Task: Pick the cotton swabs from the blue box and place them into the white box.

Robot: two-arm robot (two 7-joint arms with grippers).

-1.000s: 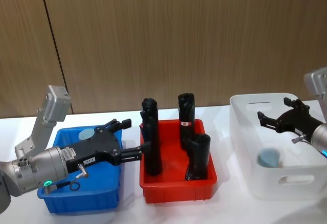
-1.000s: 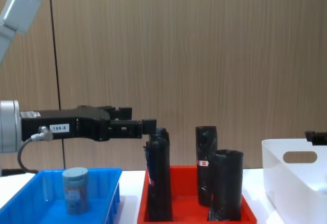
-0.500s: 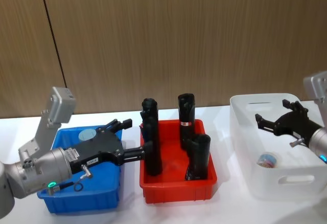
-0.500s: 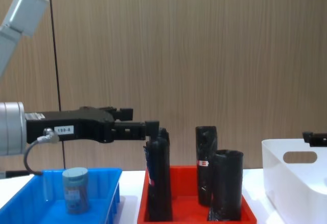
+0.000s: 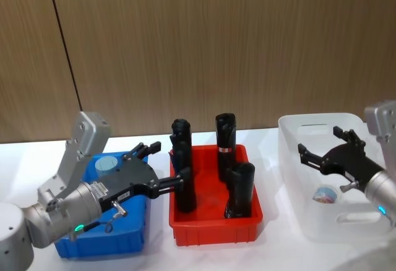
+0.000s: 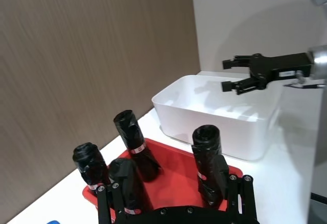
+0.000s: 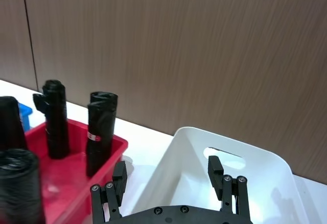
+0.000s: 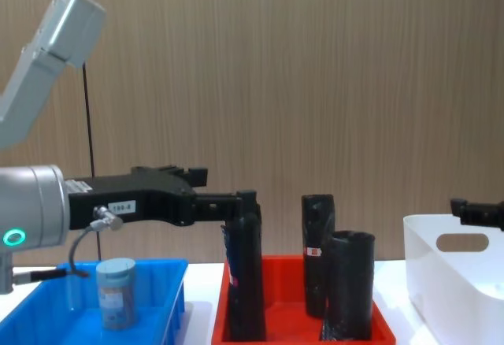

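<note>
While one cotton swabs tub (image 5: 106,163) stood at far edge of blue box (image 5: 99,246), L gripper (image 5: 168,164) hung wide open, empty, across its right edge, prob. best drawn back w/ jaws lowered astride the tub; R gripper (image 5: 318,142) open, empty, over white box (image 5: 322,227).

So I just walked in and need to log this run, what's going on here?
The robot is moving cotton swabs from the blue box to the white box. One cotton swab tub lies in the white box, under the open right gripper. A second cotton swab tub stands in the blue box, with the open left gripper held above that box, pointing toward the red tray of black rolls.
</note>
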